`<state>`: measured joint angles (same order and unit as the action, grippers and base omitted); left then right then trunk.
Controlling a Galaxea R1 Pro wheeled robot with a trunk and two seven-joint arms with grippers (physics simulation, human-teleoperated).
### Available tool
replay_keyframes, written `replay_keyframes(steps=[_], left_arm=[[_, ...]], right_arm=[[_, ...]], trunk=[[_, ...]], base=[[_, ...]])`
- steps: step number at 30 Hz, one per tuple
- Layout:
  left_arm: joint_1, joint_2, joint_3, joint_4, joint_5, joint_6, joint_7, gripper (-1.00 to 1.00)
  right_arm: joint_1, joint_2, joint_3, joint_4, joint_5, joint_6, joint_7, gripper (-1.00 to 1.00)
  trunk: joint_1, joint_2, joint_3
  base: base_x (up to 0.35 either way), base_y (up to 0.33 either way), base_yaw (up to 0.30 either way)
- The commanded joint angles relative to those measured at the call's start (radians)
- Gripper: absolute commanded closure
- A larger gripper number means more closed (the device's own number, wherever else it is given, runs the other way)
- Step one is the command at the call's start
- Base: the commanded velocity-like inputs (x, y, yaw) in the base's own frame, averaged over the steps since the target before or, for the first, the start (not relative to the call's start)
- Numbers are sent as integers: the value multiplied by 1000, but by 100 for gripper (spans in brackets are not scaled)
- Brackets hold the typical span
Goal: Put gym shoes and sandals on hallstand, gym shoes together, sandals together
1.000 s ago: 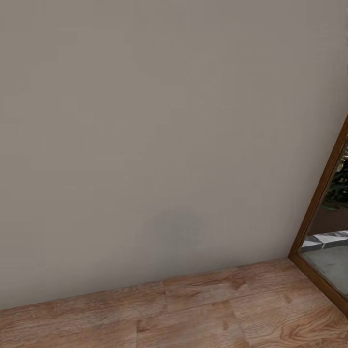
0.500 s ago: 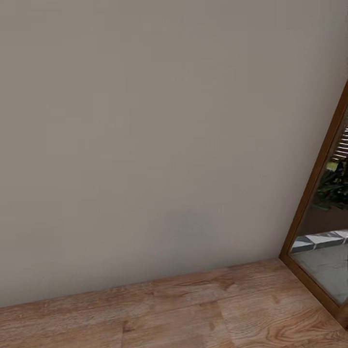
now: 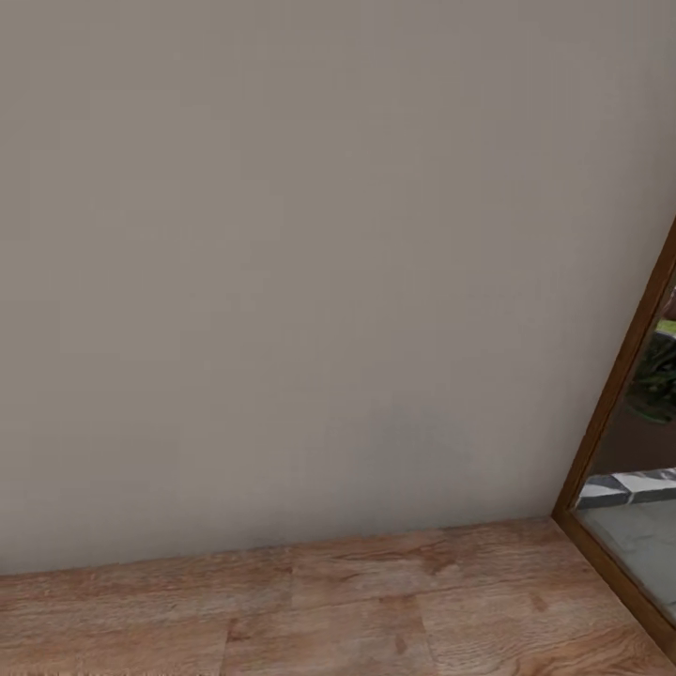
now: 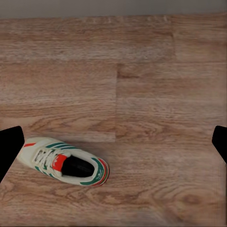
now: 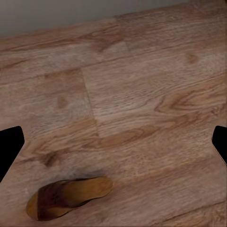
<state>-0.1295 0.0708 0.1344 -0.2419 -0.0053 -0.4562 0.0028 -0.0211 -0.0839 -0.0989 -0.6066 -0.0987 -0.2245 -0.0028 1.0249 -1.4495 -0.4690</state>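
Left wrist view first: the left gripper (image 4: 113, 142) has its jaws spread wide, two black fingertips (image 4: 8, 146) poking in at opposite edges of the picture, nothing held between them. Under that gap lies one gym shoe (image 4: 66, 161) on its sole on the corridor floor (image 4: 142, 71): white upper, green side stripes, teal trim round the collar, an orange-red tongue patch and an orange-red heel. Its toe sits just beside one fingertip and the rest of the shoe lies well apart from the other, so it is off-centre in the opening, with clear floor all round it.

Over to the right wrist view: the right gripper (image 5: 113, 142) is just as wide apart, dark fingertips (image 5: 9, 146) at the frame edges, empty too. A sandal (image 5: 68, 197) lies flat on the planks, dark brown strap, tan insole, nearer one fingertip than the other and set apart from both.

From the head view there is a plain grey wall (image 3: 310, 263), a strip of wood planks at its foot, and a brown-framed glass panel standing on the floor at the robot's right.
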Motion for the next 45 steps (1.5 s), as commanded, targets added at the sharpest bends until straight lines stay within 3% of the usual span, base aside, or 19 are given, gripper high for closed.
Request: replay_keyframes(steps=[1, 12, 45], left_arm=[[-1, 0, 2, 1, -1, -4, 0, -100], [0, 0, 2, 1, -1, -4, 0, -100], [1, 0, 3, 1, 0, -4, 0, -100]], right_arm=[[0, 0, 2, 1, -10, -4, 0, -100], [0, 0, 1, 1, -10, -3, 0, -100], [0, 0, -1, 1, -10, -4, 0, -100]], trunk=[[0, -1, -1], [0, -1, -1], [0, -1, -1]], base=[[89, -268, 265], [89, -268, 175], [6, -229, 15]])
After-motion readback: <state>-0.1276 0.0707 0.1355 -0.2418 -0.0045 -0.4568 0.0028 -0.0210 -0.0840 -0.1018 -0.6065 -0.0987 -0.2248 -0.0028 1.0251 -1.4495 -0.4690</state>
